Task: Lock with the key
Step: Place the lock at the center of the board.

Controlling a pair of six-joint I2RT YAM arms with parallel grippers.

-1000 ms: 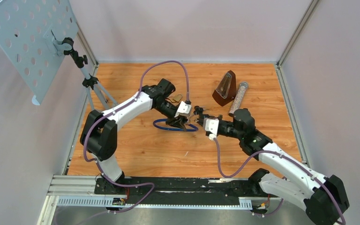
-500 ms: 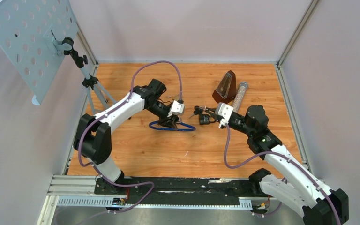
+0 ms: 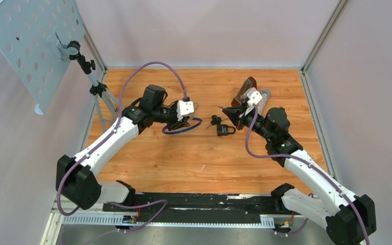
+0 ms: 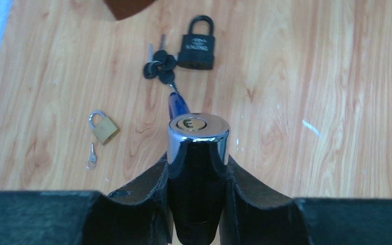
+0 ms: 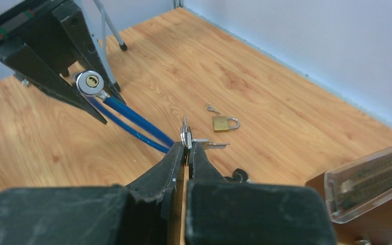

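My left gripper [image 3: 184, 115] is shut on the chrome-capped black barrel [image 4: 198, 133] of a blue cable lock [image 3: 182, 129]. The barrel's keyhole end points away from the wrist, toward the right arm. In the right wrist view the barrel [image 5: 89, 83] and its blue cable show at upper left. My right gripper [image 3: 230, 112] is shut on a small silver key on a ring [image 5: 186, 137], held above the table near the metronome. The key is well apart from the keyhole.
A black padlock [image 3: 225, 130] with a bunch of black-headed keys [image 3: 214, 121] lies between the grippers. A small brass padlock [image 4: 103, 128] and its tiny key [image 4: 91, 162] lie nearby. A brown metronome [image 3: 245, 88], a clear tube [image 3: 263, 94] and a music stand [image 3: 30, 46] stand at the back.
Both arms drew apart. The left gripper carried the lock barrel and cable left and back. The right gripper rose and moved right toward the metronome, uncovering the black padlock.
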